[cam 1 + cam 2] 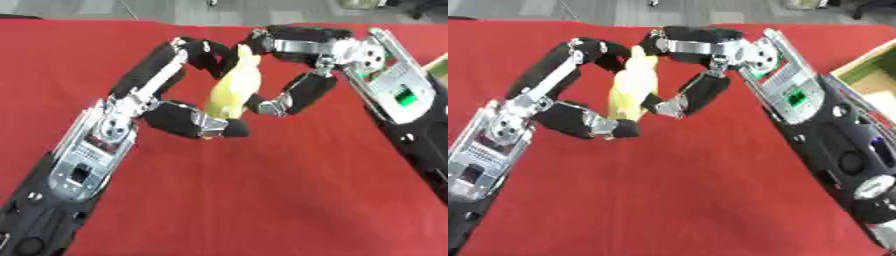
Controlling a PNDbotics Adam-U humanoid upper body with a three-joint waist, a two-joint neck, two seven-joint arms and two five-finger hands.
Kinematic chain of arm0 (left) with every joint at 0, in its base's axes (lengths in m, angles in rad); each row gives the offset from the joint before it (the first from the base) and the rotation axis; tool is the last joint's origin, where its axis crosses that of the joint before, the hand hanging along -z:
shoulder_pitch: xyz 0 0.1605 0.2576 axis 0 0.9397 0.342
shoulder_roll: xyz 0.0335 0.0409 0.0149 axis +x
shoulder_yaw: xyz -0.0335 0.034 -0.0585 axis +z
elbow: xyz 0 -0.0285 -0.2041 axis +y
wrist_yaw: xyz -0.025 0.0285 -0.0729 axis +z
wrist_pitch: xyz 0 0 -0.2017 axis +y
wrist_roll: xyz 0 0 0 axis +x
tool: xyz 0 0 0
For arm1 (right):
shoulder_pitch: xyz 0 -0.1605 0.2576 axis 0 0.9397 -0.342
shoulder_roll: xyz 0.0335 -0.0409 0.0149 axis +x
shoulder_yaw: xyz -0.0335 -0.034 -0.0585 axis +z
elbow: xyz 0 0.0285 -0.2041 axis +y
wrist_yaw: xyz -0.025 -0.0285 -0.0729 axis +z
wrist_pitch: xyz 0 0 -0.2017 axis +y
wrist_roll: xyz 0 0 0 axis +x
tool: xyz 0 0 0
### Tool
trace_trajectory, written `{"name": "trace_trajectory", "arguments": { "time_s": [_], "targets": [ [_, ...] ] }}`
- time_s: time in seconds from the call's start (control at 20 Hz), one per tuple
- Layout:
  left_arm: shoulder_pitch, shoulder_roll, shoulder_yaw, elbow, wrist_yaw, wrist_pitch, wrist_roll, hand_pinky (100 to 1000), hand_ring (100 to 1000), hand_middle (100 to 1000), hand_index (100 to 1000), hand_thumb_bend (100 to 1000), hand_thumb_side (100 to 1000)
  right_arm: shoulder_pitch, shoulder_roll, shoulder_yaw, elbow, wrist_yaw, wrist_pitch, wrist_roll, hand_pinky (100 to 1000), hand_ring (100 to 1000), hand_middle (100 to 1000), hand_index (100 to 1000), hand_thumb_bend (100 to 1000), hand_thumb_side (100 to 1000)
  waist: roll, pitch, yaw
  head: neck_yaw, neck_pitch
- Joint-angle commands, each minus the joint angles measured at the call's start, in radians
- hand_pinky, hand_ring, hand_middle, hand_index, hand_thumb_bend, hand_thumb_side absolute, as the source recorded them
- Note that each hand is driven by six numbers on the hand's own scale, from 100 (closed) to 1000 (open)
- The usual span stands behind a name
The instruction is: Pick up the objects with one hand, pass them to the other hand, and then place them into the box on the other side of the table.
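Mid-surface, above the red surface [262, 200]: both hands meet on one pale yellow object [234, 90], elongated, held roughly upright with its narrow end pointing far. It looks clear of the cloth, carried between the two hands rather than resting; contact with the surface cannot be ruled out.

Left hand [179, 117]: comes in from the near left. Fingers curl round the object, one set arching over its far end, the thumb side tucked against its near base. This reads as a holding grip.

Right hand [697, 70]: comes in from the right. Fingers are bent round the same object from the opposite side, one set over the top and one against the lower flank. Both hands are clamped on it at once, which fits the hand-over step; which hand gives and which receives cannot be told.

Box [877, 70]: only a corner shows, at the right edge in the right eye view, pale rim. It is well apart from the object. Judgement: the transfer is under way, and placing is not yet begun.
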Motion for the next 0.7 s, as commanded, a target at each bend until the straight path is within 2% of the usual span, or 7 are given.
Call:
{"name": "trace_trajectory", "arguments": {
  "time_s": [0.05, 0.3, 0.7],
  "targets": [
    [-0.003, 0.019, 0.020, -0.013, -0.020, 0.005, 0.013, 737, 661, 624, 904, 929, 657, -0.016, -0.011, -0.018, -0.025, -0.019, 0.018, -0.006, 832, 855, 395, 433, 100, 100, 0.003, -0.015, -0.002, 0.001, 0.003],
    [0.023, 0.043, 0.042, -0.012, -0.062, 0.030, 0.051, 736, 668, 628, 906, 953, 670, -0.011, -0.024, -0.038, -0.055, -0.049, 0.048, -0.026, 833, 857, 397, 437, 100, 100, 0.006, -0.016, -0.004, -0.005, 0.009],
    [0.089, 0.104, 0.097, -0.030, -0.066, 0.082, 0.132, 732, 665, 620, 902, 922, 671, 0.017, -0.065, -0.091, -0.130, -0.129, 0.129, -0.058, 838, 866, 399, 443, 100, 100, 0.009, -0.017, -0.005, -0.025, 0.011]
  ]
}}
